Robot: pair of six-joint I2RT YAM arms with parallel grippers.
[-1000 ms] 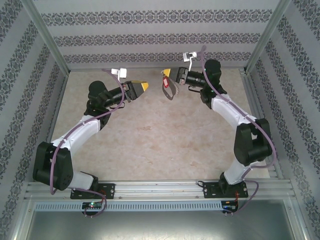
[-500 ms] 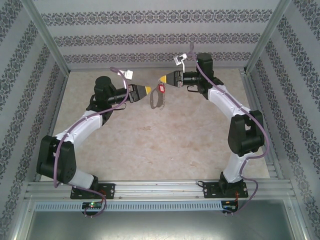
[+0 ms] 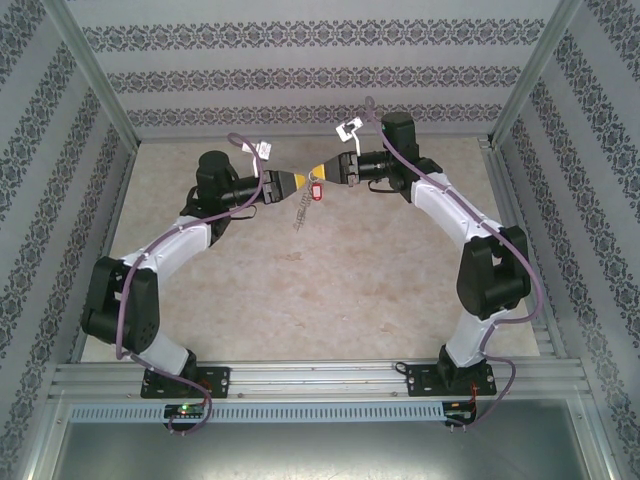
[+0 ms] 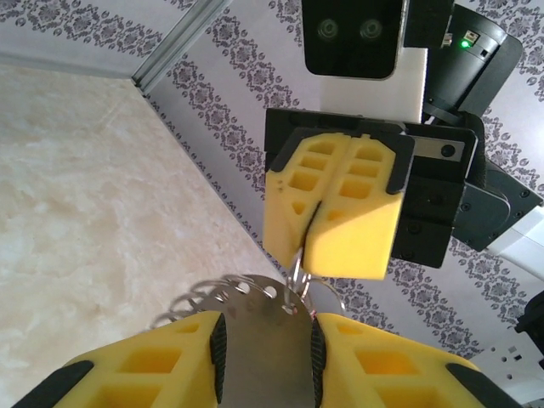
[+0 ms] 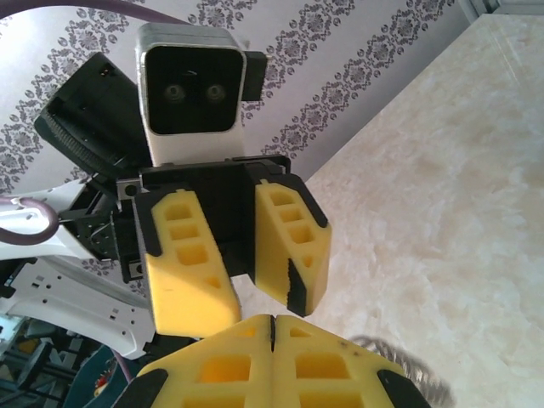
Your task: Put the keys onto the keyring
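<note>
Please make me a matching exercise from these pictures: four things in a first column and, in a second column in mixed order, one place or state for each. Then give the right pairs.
Column one
1. keyring
2. keys
3. right gripper
4. table

Column two
A. pale and marbled, lying under both arms
B. yellow fingers pressed together, no gap
C. flat grey metal, between the fingers of the left gripper
D. red tag, hanging in the air where the two grippers meet

Pairs: 1-D, 2-C, 3-B, 4-A
</note>
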